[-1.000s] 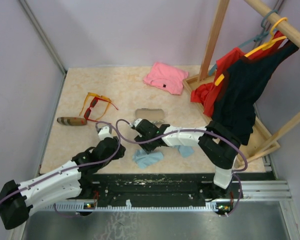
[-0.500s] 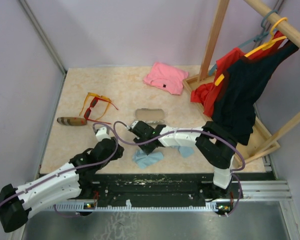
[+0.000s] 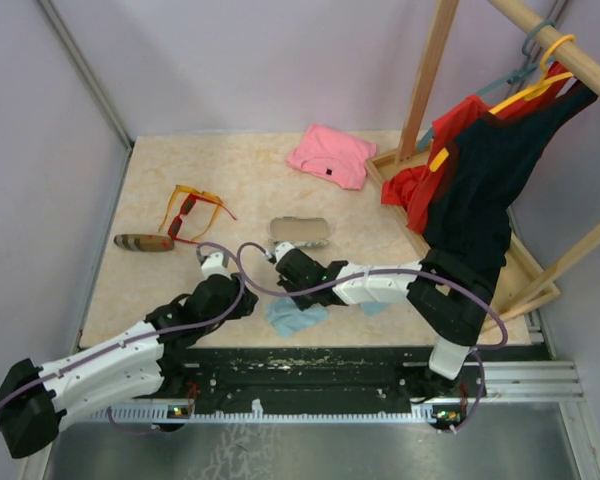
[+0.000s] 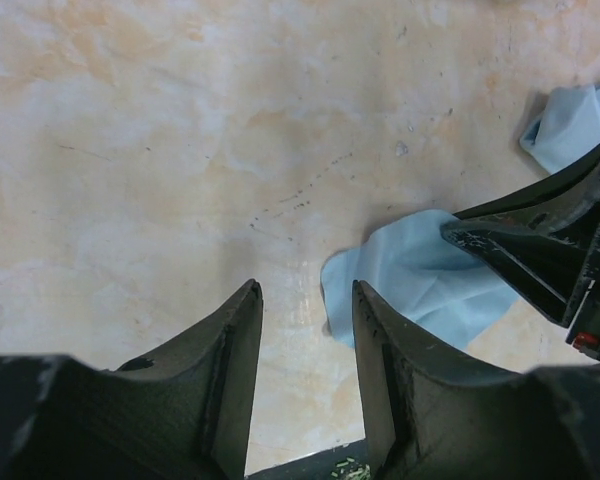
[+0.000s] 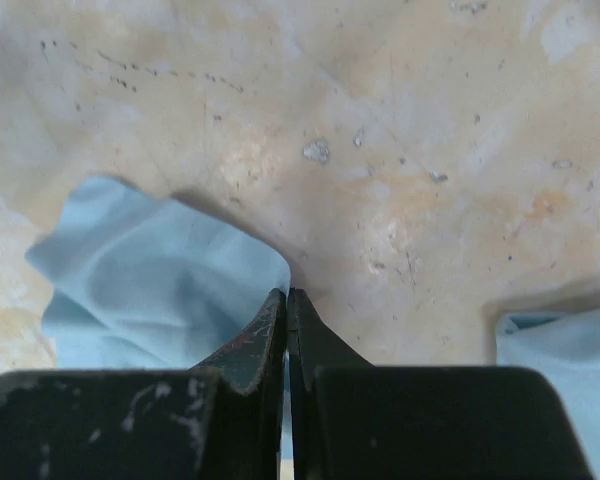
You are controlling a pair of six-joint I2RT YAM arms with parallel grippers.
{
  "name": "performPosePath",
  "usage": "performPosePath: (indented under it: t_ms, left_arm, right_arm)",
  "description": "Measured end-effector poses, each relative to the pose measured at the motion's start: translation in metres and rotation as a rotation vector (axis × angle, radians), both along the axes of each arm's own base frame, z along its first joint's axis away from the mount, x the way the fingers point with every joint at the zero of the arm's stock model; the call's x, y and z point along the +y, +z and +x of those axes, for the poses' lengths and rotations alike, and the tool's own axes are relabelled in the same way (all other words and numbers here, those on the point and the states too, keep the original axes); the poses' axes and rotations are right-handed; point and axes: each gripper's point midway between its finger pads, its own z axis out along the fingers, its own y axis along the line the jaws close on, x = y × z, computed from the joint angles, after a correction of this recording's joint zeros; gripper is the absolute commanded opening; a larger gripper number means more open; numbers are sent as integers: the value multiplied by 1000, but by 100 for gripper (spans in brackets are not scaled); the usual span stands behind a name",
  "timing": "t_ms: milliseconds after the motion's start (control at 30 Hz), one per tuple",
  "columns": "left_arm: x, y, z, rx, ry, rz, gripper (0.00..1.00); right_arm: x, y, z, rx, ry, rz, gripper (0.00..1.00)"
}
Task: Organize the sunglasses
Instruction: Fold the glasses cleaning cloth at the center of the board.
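Observation:
The sunglasses lie together at the table's left in the top view: an orange-framed pair (image 3: 195, 196) and, touching it, a red pair with dark lenses (image 3: 185, 219). Neither gripper is near them. My right gripper (image 3: 297, 296) (image 5: 287, 292) is shut, its tips pinching the corner of a light blue cloth (image 3: 296, 318) (image 5: 155, 275) near the front edge. My left gripper (image 3: 248, 302) (image 4: 305, 290) hovers open just left of that cloth (image 4: 420, 280), with only bare table between its fingers.
A brown case (image 3: 143, 242) lies just to the left of the sunglasses. A grey-patterned case (image 3: 300, 232) sits mid-table beyond the right gripper. A second blue cloth (image 3: 376, 306) (image 5: 565, 360) peeks from under the right arm. A pink garment (image 3: 332, 155) and a wooden clothes rack (image 3: 427, 75) stand at the back right.
My right gripper has closed from open to shut at the blue cloth's corner. The left arm has barely moved.

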Motion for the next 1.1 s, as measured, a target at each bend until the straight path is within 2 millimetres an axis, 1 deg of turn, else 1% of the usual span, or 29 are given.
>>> performPosePath:
  t_ms: [167,233,333,533,600,733,900,1100]
  left_arm:
    - [-14,-10,-1,35,-55,3,48]
    - [-16,-15,-1,48,-67,6,48]
    - [-18,-19,1,68,-71,3,48]
    - [-23,-13,9,61,-76,-46,48]
    - [-25,-13,11,62,-86,-58,48]
    - [-30,-21,13,94,-118,-45,48]
    - [-41,-22,26,118,-151,5,48]
    - [-48,-20,33,109,-188,32,49]
  right_arm:
    - [-14,1,-6,-30,-9,43,0]
    - [-19,2,-10,-35,-7,55,0]
    - [-22,7,-13,-47,7,83,0]
    - [-28,22,-20,-75,27,158,0]
    - [-28,23,-19,-82,19,159,0]
    - [-32,20,-16,-88,-6,141,0]
    - [-37,17,-9,-96,-69,132,0]
    - [-34,20,7,-60,-125,234,0]
